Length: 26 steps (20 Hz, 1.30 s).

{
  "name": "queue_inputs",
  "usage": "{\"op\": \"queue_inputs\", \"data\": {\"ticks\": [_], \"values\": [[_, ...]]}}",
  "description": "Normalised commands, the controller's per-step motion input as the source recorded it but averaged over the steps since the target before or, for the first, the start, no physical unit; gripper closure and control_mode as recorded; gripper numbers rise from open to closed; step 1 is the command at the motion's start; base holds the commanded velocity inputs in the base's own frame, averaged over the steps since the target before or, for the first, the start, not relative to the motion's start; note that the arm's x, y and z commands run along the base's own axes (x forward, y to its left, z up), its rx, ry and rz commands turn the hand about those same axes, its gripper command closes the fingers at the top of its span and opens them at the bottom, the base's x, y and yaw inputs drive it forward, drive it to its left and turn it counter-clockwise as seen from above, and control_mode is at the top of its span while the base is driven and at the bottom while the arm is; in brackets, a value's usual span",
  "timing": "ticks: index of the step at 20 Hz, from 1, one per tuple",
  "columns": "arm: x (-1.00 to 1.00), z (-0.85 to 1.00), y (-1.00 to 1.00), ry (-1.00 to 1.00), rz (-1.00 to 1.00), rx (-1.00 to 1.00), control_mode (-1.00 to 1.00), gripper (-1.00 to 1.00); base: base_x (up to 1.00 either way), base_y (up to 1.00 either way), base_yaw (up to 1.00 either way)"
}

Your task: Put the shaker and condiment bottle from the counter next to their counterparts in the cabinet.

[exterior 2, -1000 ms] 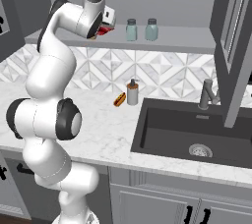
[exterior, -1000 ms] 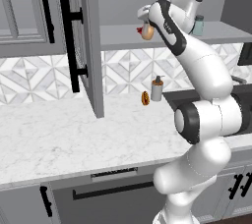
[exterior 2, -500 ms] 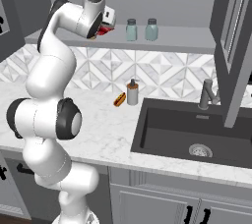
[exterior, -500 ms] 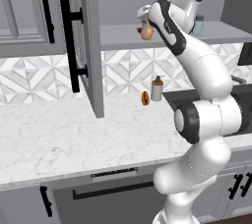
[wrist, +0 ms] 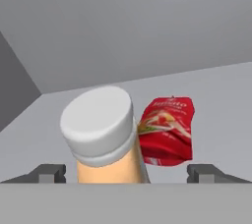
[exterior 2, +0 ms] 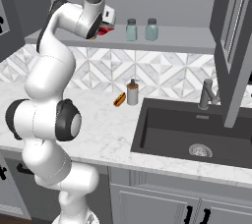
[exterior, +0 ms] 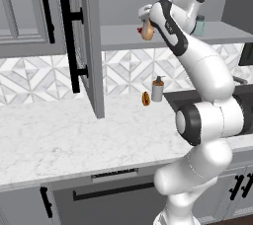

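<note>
Presently my end effector stands released, fingers wide apart on either side of the condiment bottle, which rests upright on the cabinet shelf just beside the red packet.

Glossy veined marble counter

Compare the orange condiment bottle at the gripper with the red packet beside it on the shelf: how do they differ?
The condiment bottle is amber-orange with a round pale cap, and it stands between the open gripper's fingertips. The red packet is flat, printed and crinkled, and it sits farther back, clear of the fingers. Both are on the cabinet shelf, close together.
</note>
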Motion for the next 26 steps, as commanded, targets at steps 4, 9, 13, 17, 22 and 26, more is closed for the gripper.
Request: {"op": "queue_inputs", "data": {"ticks": [4,9,13,17,22,26], "values": [[-0.40,0.00,0.00,-0.07,0.00,-0.01,-1.00,-1.00,0.00,0.00,0.00],[-0.52,0.00,0.00,-0.08,0.00,-0.01,-1.00,-1.00,0.00,0.00,0.00],[-0.82,0.02,-0.26,-0.06,0.01,0.00,-1.00,-1.00,0.00,0.00,0.00],[-0.99,0.00,-0.71,-0.07,0.03,0.00,-1.00,-1.00,0.00,0.00,0.00],[-1.00,-0.01,-0.71,-0.03,0.05,-0.05,-1.00,-1.00,0.00,0.00,0.00],[-1.00,-0.14,-0.54,0.00,0.02,-0.11,-1.00,-1.00,0.00,0.00,0.00]]}}
